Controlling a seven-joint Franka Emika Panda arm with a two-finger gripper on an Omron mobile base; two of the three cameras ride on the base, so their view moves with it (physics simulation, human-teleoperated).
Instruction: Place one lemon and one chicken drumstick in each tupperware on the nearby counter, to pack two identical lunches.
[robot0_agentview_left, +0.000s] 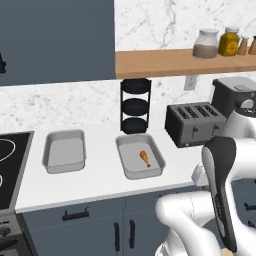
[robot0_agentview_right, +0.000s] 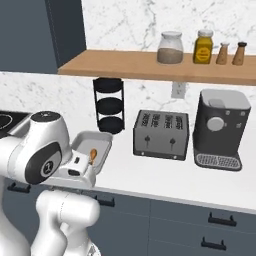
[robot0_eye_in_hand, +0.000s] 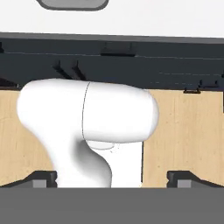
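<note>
Drumstick in one tray, three items to go

Trays sit side by side on the counter (robot0_agentview_left: 100, 185): the left tray (robot0_agentview_left: 64, 150) is bare, the right tray (robot0_agentview_left: 140, 155) holds one drumstick (robot0_agentview_left: 144, 158). No lemon can be seen in either. In the hand view the pincer (robot0_eye_in_hand: 112, 179) is released, jaws spread wide with nothing between them, aimed down past the cabinet fronts toward the floor. By my reading the job is in its fetching stage, between placements. The next move calls for finding a lemon or the second drumstick, closing on it, then carrying it over a tray's rim.
</note>
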